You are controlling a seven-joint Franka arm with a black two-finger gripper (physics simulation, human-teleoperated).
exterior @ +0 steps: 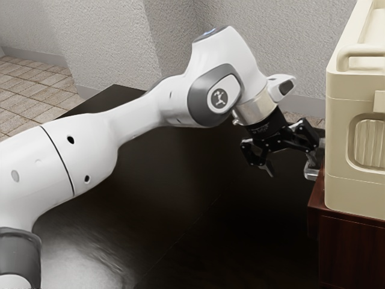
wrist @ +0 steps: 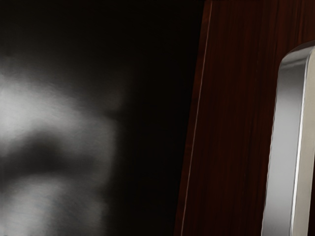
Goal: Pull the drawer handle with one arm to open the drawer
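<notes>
I think this is the pulling step: my gripper [exterior: 291,172] stands open with one finger at the handle [wrist: 284,147], and next should pull the drawer open without closing

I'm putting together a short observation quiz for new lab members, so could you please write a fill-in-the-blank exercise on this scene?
The box on the dark red-brown cabinet is ____ in colour.
The handle has a shiny, metallic ____ colour.
The two fingers of the gripper stand ____ rather than together.
The arm reaches toward the cabinet from the exterior view's ____ side.

Missing words, in order: cream; silver; apart; left.
</notes>
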